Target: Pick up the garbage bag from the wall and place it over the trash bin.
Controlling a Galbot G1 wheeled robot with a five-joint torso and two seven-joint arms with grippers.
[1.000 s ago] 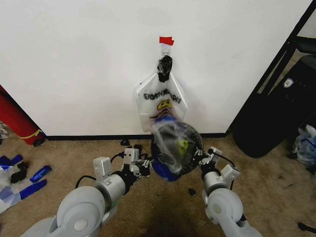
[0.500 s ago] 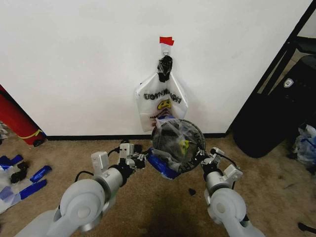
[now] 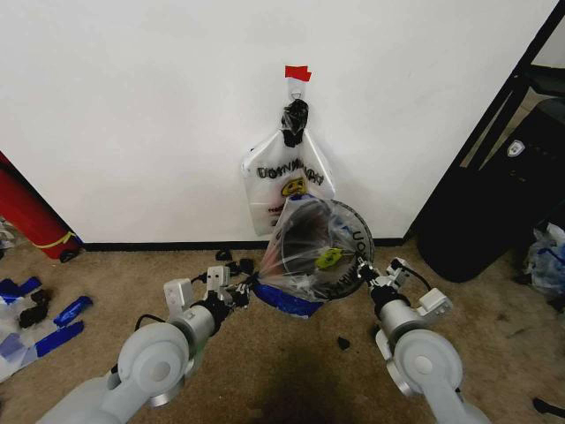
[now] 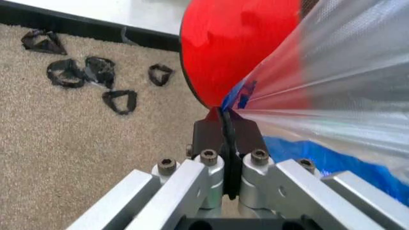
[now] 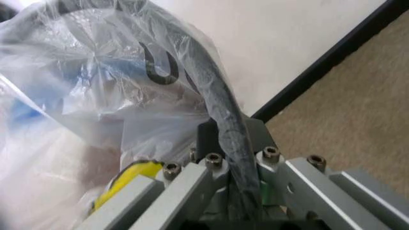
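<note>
The garbage bag (image 3: 305, 252), clear plastic with blue tape strips and a yellow smiley, is stretched between my two grippers low in front of the wall (image 3: 132, 106). It is drawn around the trash bin (image 3: 355, 231), which is tilted with its round black rim facing me. My left gripper (image 3: 244, 288) is shut on the bag's blue-taped edge (image 4: 345, 72) beside the bin's red base (image 4: 243, 43). My right gripper (image 3: 367, 274) is shut on the bag (image 5: 83, 72) where it wraps the black rim (image 5: 217, 105).
A second printed bag (image 3: 287, 177) hangs from the hook under the red tape (image 3: 297, 72). A big red cylinder (image 3: 26, 216) leans at the left. Blue tape pieces (image 3: 55, 329) and black scraps (image 4: 89, 72) litter the carpet. A dark bulky object (image 3: 494, 212) stands at the right.
The bag and bin have shifted, and the bag is pulled wider. My left gripper moved left and my right gripper moved up.
</note>
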